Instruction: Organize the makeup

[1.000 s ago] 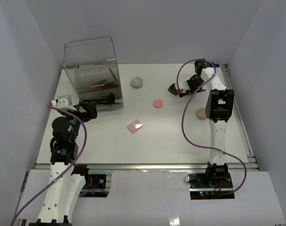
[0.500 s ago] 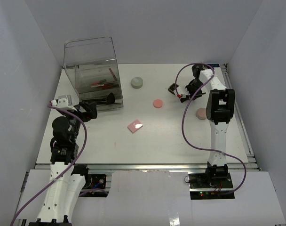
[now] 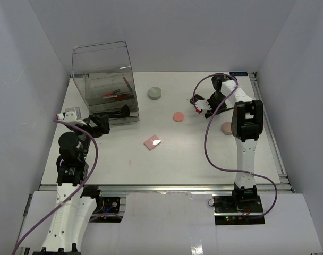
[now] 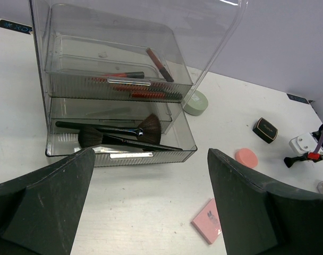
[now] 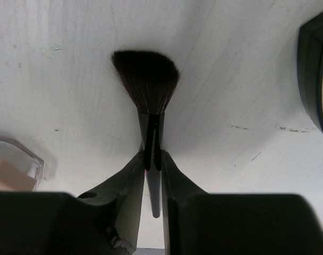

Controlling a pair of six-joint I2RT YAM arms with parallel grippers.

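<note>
**Q:** Gripping anything on the right?

**A:** Yes. My right gripper (image 5: 151, 159) is pinched tight on the thin black handle of a brush (image 5: 145, 79). The bristle fan points left, over the table (image 5: 55, 53). Can't tell whether the bristles touch it. A black compact (image 5: 316, 74) sits at the right edge of the wrist view, apart from the brush.

**Q:** And the left?

**A:** My left gripper (image 4: 151, 175) is spread wide, with nothing between its fingers (image 4: 44, 202). It hovers high, facing the front of the drawer box (image 4: 124, 53).

**Q:** Table, near to far?

**A:**
- The pink compact (image 3: 152, 142) lies nearest, alone mid-table, well apart from both grippers.
- The puff (image 3: 227, 128) is just beside my right arm.
- The pink disc (image 3: 178, 116) is a little farther out, between the pink compact and my right gripper.
- Next come the clamped brush and the black compact, close together.
- The jar (image 3: 154, 93) is farther back, near the box's right side but not touching it.

**Q:** The box itself?

**A:** It stands upright at far left.
- The lower drawer stands out further than the upper one. It holds black-handled brushes (image 4: 124, 130) lying flat.
- The upper drawer holds red-and-black sticks (image 4: 135, 87), one of them leaning across the back.
</note>
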